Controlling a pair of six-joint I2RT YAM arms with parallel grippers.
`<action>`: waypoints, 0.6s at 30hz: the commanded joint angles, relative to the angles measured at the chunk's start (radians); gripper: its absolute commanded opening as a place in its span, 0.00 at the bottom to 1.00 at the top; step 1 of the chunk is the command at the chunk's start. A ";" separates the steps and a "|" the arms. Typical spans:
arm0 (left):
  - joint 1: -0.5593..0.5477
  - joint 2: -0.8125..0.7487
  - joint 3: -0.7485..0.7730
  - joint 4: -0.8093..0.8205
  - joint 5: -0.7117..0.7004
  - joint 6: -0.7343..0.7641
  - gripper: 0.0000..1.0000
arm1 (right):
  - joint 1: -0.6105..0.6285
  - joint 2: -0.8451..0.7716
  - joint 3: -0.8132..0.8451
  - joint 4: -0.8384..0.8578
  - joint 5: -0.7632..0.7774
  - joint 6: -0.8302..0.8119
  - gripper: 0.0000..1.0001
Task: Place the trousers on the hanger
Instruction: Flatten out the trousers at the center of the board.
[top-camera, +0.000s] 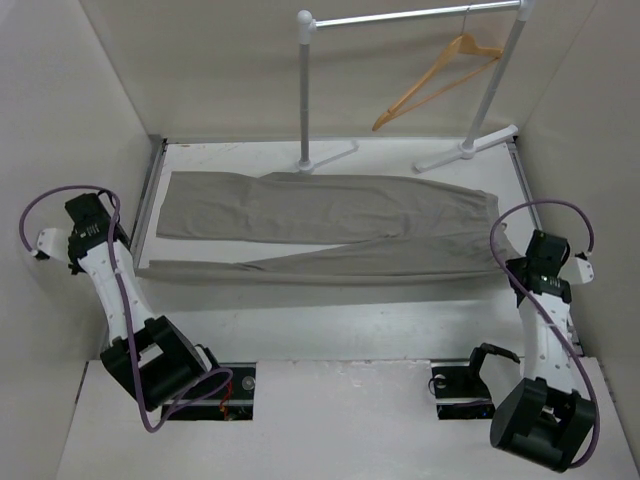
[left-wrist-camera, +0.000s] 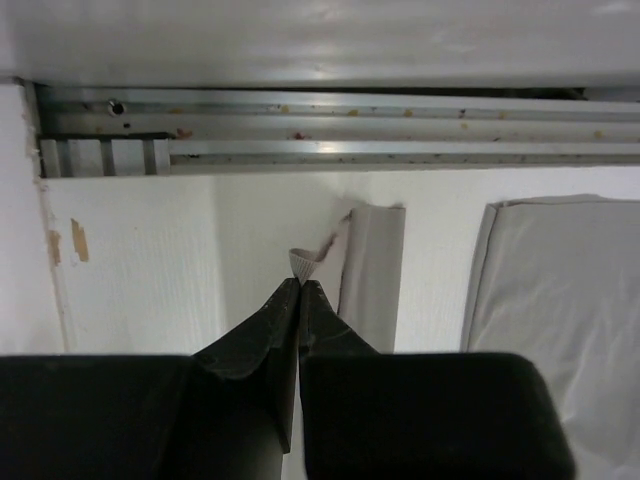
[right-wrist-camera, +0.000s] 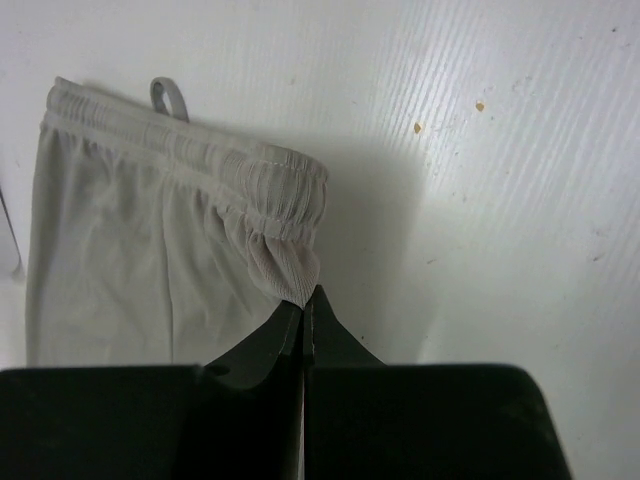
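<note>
Two arms hold the cloth at the two ends of the white table (top-camera: 330, 330), and the step in hand, as I judge it, is to lift and spread it. At the back stands the clothes rail (top-camera: 400, 17). The trousers (top-camera: 330, 225) lie partly on the table, their near side held up between the grippers, waist to the right and leg ends to the left. They are well apart from the hanger (top-camera: 435, 80), which hangs tilted on the rail bar.

The left gripper (left-wrist-camera: 300, 285) has its fingers together with the hem of one leg (left-wrist-camera: 372, 270) pinched between them. The right gripper (right-wrist-camera: 308, 300) also has its fingers pressed together, its tip at the corner of the gathered waistband (right-wrist-camera: 250, 170). It has hold of the cloth there.

To do this well, each pincer should stay shut to keep its hold on the cloth. The waistband is thick and elastic, so a deep bite there would probably hold better.
</note>
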 joint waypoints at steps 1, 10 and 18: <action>0.000 0.001 0.091 -0.110 -0.076 0.031 0.00 | -0.011 -0.043 0.057 -0.046 -0.026 0.012 0.03; -0.084 0.064 0.418 -0.162 -0.025 -0.001 0.00 | -0.011 -0.041 0.290 -0.118 -0.055 0.053 0.02; -0.067 -0.073 0.127 -0.153 -0.091 -0.010 0.00 | 0.004 -0.200 0.069 -0.173 -0.009 0.013 0.01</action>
